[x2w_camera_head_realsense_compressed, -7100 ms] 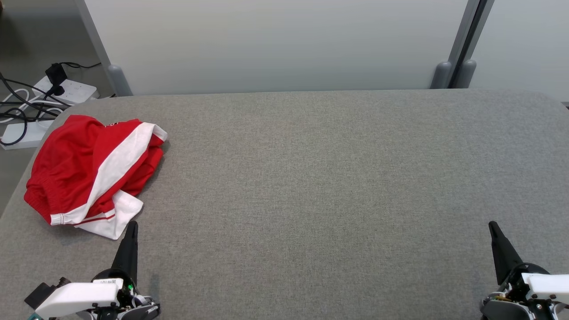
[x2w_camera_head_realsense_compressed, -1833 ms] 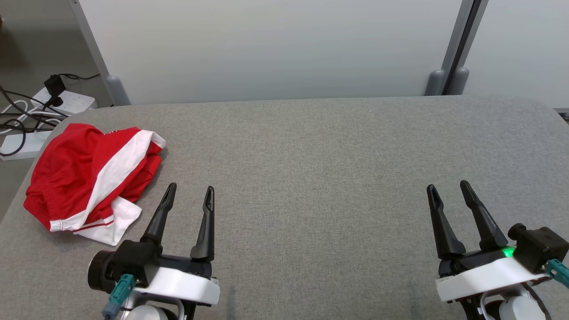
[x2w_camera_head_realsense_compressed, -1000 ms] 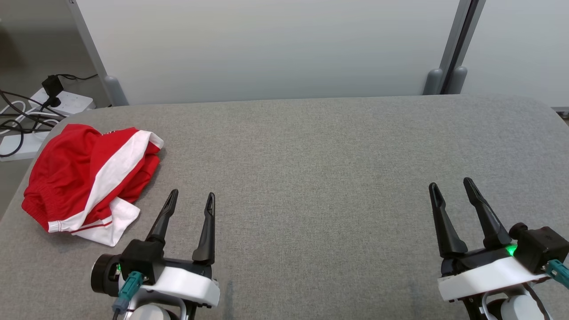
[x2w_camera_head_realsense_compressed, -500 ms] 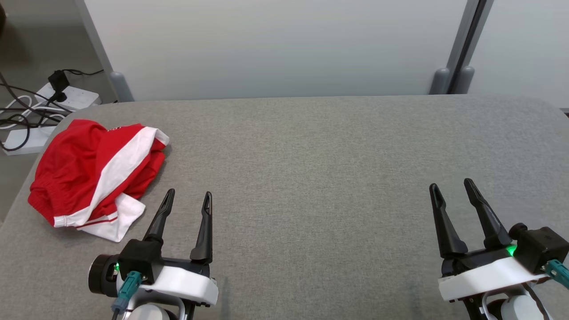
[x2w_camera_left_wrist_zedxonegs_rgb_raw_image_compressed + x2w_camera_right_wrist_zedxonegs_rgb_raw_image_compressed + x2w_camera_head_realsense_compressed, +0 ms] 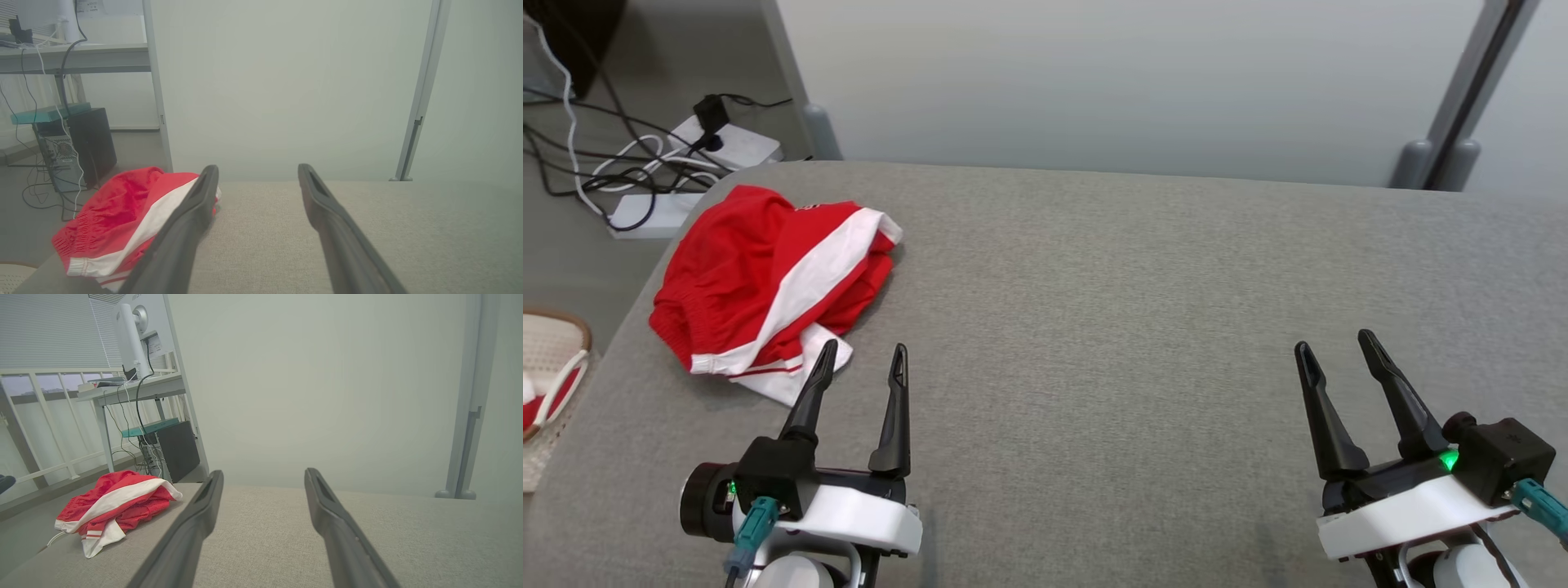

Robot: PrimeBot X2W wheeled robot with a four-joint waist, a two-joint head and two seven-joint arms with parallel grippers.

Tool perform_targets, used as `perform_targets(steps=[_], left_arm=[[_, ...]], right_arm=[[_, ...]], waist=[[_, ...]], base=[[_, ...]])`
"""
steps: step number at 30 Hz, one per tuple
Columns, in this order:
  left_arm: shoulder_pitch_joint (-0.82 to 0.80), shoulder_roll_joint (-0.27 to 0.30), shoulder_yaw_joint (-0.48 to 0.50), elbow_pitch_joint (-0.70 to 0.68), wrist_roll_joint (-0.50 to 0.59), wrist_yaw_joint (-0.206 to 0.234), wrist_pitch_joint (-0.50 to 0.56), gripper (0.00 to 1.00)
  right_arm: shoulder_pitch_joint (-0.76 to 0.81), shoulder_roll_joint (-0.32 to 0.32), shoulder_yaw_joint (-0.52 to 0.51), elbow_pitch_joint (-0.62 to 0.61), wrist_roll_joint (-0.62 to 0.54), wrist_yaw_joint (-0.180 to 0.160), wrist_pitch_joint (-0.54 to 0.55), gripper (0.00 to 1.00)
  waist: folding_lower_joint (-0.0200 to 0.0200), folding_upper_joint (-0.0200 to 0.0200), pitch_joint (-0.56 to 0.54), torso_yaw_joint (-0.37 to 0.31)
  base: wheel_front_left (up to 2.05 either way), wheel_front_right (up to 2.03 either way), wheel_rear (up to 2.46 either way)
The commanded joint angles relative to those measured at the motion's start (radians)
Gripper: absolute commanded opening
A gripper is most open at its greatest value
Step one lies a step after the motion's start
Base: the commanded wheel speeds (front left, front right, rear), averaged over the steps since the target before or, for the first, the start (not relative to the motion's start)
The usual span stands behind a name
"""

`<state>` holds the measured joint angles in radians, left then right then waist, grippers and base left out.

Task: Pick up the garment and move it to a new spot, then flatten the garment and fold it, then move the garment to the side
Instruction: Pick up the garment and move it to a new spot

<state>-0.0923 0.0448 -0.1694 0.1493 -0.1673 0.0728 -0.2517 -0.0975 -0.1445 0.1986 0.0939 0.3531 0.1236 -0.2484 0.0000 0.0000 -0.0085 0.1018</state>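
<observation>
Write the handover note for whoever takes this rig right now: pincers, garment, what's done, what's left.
Left pincer: open, empty, beside the near white hem of the red and white shorts.
Right pincer: open, empty, at the right, far from them.
Shorts: crumpled heap toward the far left corner of the grey padded table.
Done: nothing; no grasp yet.
Left: pick up, move, flatten, fold, set aside.
</observation>
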Motion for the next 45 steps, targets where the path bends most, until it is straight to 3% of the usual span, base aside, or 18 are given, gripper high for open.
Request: perform_targets(steps=[1, 20, 45], left_arm=[[-0.063, 0.005, 0.032, -0.033, 0.003, 0.006, -0.01, 1.0], [-0.051, 0.005, 0.041, -0.06, 0.011, 0.01, -0.01, 1.0], [-0.065, 0.005, 0.048, -0.056, -0.034, 0.028, -0.01, 1.0]], right_arm=[[-0.04, -0.016, 0.019, -0.032, -0.003, 0.007, -0.013, 1.0], [-0.038, -0.008, 0.034, -0.03, -0.002, 0.007, -0.013, 1.0], [-0.038, -0.021, 0.044, -0.032, 0.008, 0.007, -0.013, 1.0]], waist=[[0.0, 0.0, 0.006, 0.026], [0.0, 0.0, 0.006, 0.178], [0.0, 0.0, 0.027, 0.213]], base=[[0.0, 0.0, 0.0], [0.0, 0.0, 0.0], [0.0, 0.0, 0.0]])
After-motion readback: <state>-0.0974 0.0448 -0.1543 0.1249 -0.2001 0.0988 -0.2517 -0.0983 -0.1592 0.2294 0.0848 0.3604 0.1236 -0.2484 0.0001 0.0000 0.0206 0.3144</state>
